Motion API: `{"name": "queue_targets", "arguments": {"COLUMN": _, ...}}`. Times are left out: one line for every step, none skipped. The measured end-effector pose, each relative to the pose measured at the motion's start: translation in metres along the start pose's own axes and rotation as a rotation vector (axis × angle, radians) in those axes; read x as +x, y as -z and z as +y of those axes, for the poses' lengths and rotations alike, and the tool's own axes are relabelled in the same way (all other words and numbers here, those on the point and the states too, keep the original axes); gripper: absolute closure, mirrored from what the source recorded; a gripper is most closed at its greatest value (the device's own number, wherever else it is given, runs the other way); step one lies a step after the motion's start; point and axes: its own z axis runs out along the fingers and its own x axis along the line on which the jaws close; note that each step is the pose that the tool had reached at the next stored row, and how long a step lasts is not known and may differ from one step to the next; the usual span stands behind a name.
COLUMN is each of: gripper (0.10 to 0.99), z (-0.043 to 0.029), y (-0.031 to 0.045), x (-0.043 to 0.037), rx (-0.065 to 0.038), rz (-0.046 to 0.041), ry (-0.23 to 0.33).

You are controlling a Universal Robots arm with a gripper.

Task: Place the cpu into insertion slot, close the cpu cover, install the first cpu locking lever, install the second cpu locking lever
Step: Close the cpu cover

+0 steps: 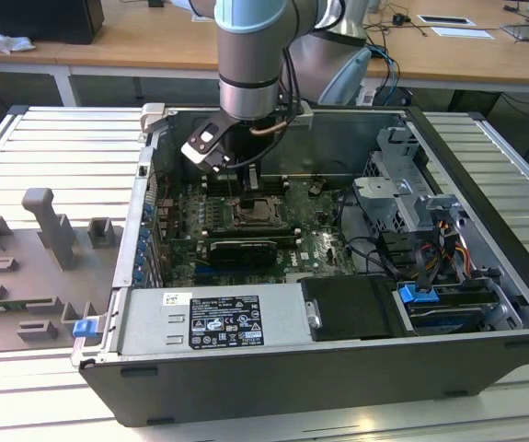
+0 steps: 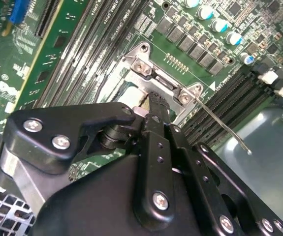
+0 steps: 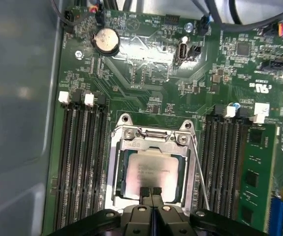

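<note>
The cpu, pale silver-beige, lies flat in the insertion slot on the green board. The cpu cover, a silver frame, lies down around it. My gripper is shut, its two fingertips pressed together at the edge of the cover and the chip, with nothing seen between them. In the second wrist view one black fingertip reaches down at the slot's metal rim. A thin locking lever runs along one side of the slot; its free end sticks out over the memory slots.
Long black memory slots flank the socket. A coin battery sits further off on the board. A black card, the power supply and a drive cage crowd the case. Grey fixtures stand at the exterior view's left.
</note>
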Motion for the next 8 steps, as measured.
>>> {"name": "queue_targets", "arguments": {"gripper": 0.980, "z": 0.0005, "y": 0.0002, "x": 0.0000, "rx": 0.000, "rz": 0.0001, "ry": 0.000}}
{"name": "queue_targets", "arguments": {"gripper": 0.980, "z": 0.0013, "y": 0.0002, "x": -0.0001, "rx": 0.000, "rz": 0.0002, "ry": 0.000}}
{"name": "queue_targets", "arguments": {"gripper": 0.980, "z": 0.0035, "y": 0.0002, "x": -0.0003, "rx": 0.000, "rz": 0.0000, "ry": 0.000}}
{"name": "queue_targets", "arguments": {"gripper": 0.980, "z": 0.0055, "y": 0.0002, "x": -0.0005, "rx": 0.001, "rz": 0.0001, "ry": 0.000}}
{"name": "queue_targets", "arguments": {"gripper": 0.980, "z": 0.0070, "y": 0.0002, "x": -0.0007, "rx": 0.001, "rz": 0.0000, "ry": 0.000}}
{"name": "queue_targets", "arguments": {"gripper": 0.980, "z": 0.0093, "y": 0.0001, "x": -0.0009, "rx": 0.001, "rz": 0.0000, "ry": 0.000}}
{"name": "queue_targets", "arguments": {"gripper": 0.980, "z": 0.0114, "y": 0.0000, "x": -0.0011, "rx": 0.001, "rz": 0.0001, "ry": 0.000}}
{"name": "queue_targets", "arguments": {"gripper": 0.980, "z": 0.0124, "y": 0.0000, "x": -0.0012, "rx": 0.001, "rz": 0.0001, "ry": 0.000}}
